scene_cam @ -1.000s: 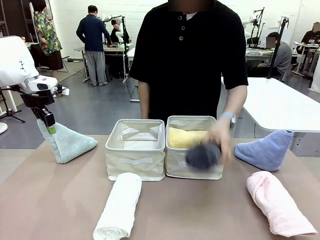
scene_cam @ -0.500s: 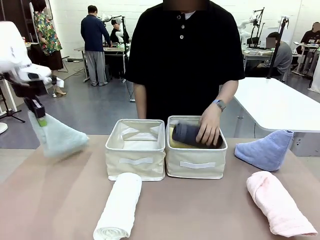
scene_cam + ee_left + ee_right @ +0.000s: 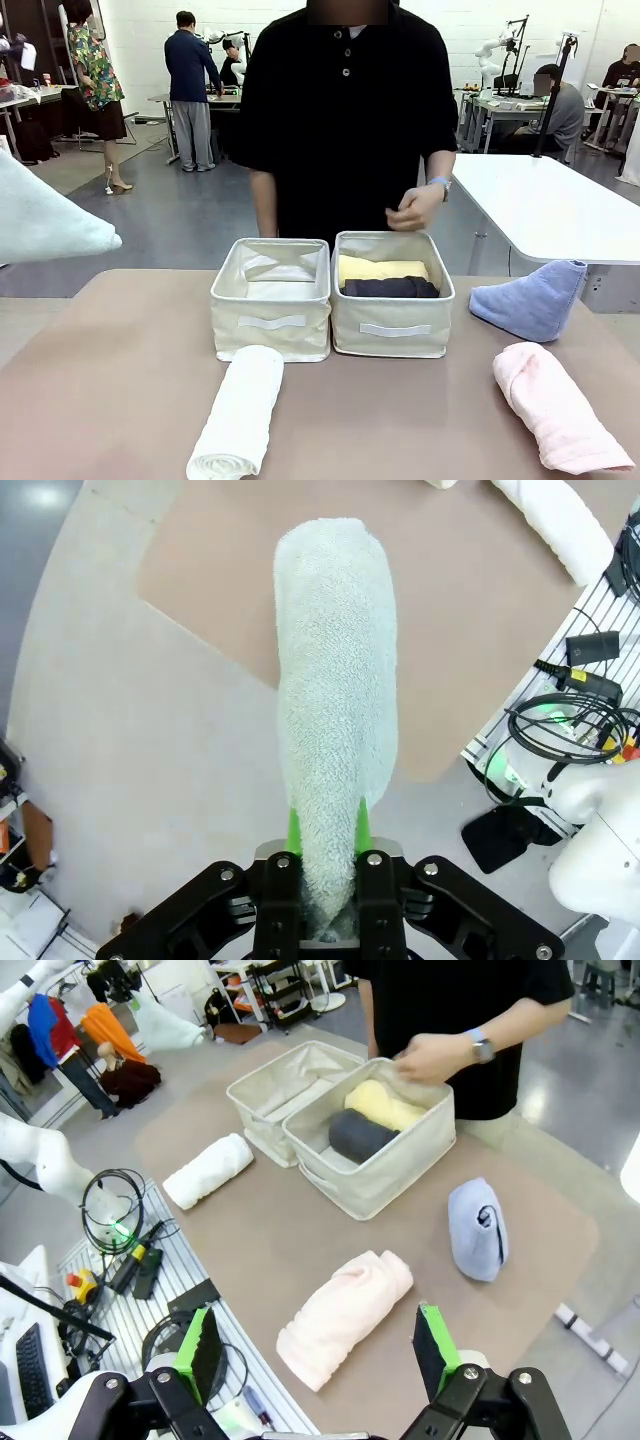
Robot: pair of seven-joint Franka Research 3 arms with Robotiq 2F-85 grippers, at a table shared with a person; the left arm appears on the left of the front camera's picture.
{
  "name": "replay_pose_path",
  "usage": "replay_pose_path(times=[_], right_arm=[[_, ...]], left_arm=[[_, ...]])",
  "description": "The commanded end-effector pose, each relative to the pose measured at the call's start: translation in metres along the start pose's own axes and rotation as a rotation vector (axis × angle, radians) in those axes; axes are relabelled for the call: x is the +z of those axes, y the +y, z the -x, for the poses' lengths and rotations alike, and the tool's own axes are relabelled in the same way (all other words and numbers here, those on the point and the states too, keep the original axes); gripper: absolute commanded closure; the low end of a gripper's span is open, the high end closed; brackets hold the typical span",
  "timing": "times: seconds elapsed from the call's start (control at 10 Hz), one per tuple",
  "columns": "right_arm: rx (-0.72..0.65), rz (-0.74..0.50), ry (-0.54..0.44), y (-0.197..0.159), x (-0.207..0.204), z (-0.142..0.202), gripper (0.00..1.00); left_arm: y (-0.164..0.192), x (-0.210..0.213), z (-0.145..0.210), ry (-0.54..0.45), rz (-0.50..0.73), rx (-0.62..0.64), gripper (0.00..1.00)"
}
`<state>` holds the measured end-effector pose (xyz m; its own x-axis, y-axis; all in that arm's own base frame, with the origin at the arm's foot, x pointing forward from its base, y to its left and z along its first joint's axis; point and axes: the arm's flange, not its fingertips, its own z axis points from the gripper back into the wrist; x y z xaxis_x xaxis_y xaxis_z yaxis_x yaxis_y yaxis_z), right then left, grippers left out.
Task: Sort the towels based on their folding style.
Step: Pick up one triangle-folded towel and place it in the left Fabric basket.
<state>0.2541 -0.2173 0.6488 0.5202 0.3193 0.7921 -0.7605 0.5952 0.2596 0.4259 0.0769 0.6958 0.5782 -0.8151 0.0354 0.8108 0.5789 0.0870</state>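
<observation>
My left gripper (image 3: 327, 840) is shut on the narrow end of the pale teal cone towel (image 3: 338, 680), which hangs in the air over the table's left edge (image 3: 45, 225). The yellow roll (image 3: 380, 268) and the dark grey roll (image 3: 390, 288) lie in the right basket (image 3: 390, 345). A white roll (image 3: 240, 410) lies in front of the left basket (image 3: 270, 300), which holds no towel. The pink roll (image 3: 555, 405) and the light blue cone (image 3: 530, 298) lie at the right. My right gripper (image 3: 318, 1345) hangs open high above the pink roll (image 3: 345, 1315).
The person stands at the far side, one hand (image 3: 415, 208) raised just above the right basket's back rim. Cables and a power strip (image 3: 130, 1255) lie on the rack beside the table's near edge. A white table (image 3: 560, 205) stands behind on the right.
My left gripper has carried the teal cone up and to the left, off the table. The person laid the dark grey roll in the right basket and drew the hand back.
</observation>
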Motion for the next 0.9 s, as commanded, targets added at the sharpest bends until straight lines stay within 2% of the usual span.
replay_pose_path(times=[0.0,0.1,0.4,0.5,0.6,0.8], right_arm=[[0.015,-0.013,-0.02,0.0,0.002,-0.002,0.0],[0.015,-0.013,-0.02,0.0,0.002,-0.002,0.0],[0.015,-0.013,-0.02,0.0,0.002,-0.002,0.0],[0.015,-0.013,-0.02,0.0,0.002,-0.002,0.0],[0.015,-0.013,-0.02,0.0,0.002,-0.002,0.0],[0.015,-0.013,-0.02,0.0,0.002,-0.002,0.0]], left_arm=[[0.014,-0.012,0.0,-0.071,0.031,0.077,1.0],[0.0,0.0,0.0,0.0,0.0,0.0,1.0],[0.0,0.0,0.0,0.0,0.0,0.0,1.0],[0.004,-0.002,0.0,-0.012,0.01,0.01,0.82],[-0.017,0.016,-0.028,-0.034,-0.062,-0.088,0.82],[-0.048,0.04,-0.083,-0.043,-0.122,-0.222,0.82]])
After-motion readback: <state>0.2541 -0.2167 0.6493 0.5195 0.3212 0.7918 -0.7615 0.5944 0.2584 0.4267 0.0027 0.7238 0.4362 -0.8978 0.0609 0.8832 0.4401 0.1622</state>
